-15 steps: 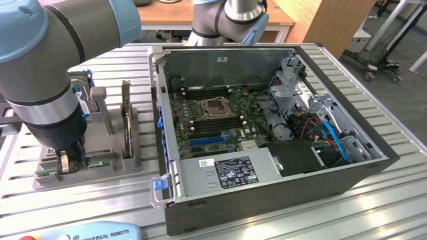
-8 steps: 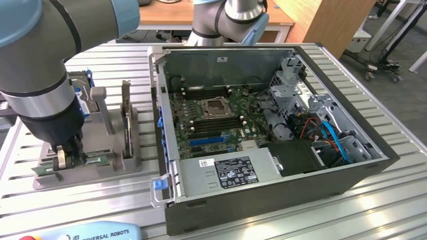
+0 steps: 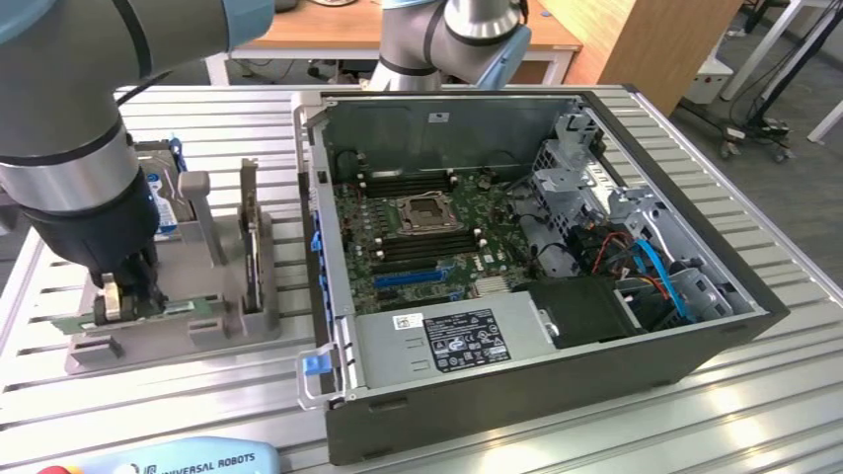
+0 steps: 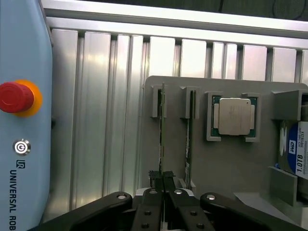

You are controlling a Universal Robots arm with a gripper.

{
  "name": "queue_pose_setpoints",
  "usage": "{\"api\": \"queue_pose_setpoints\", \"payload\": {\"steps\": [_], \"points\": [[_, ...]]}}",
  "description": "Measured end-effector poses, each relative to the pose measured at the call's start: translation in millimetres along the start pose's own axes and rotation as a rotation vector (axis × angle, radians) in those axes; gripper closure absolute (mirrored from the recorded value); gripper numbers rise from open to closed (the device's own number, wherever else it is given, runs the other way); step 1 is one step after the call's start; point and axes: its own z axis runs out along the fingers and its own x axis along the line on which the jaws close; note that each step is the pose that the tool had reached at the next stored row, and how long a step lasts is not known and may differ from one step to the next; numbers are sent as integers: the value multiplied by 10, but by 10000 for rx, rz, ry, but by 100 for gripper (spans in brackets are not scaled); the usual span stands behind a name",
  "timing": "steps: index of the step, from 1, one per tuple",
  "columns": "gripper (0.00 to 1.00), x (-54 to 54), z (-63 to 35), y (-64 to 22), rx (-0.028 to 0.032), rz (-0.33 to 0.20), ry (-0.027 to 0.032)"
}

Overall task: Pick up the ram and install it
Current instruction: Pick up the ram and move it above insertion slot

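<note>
The ram [image 4: 162,120] is a slim green stick held on edge above its slot in the grey holder [image 4: 226,163]. In the exterior view the ram [image 3: 185,308] is above the holder's near end at that view's left. My gripper [image 4: 161,176] holds it near the middle, and its black fingers are shut on the ram's edge. From outside, the gripper [image 3: 125,301] hangs straight down from the dark wrist onto the stick. A second green stick [image 4: 188,137] stands in the neighbouring slot, untouched.
The holder [image 3: 172,341] also carries a square silver processor [image 4: 234,117] and a hard drive [image 4: 294,154] with a blue label. An open computer case [image 3: 527,247] with its motherboard [image 3: 421,222] stands at the exterior view's right. A teach pendant [image 4: 19,120] lies beside the holder.
</note>
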Motion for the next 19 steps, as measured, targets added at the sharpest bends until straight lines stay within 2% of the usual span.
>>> {"api": "queue_pose_setpoints", "payload": {"steps": [19], "points": [[88, -22, -554, 23, 0, 0, 0]]}}
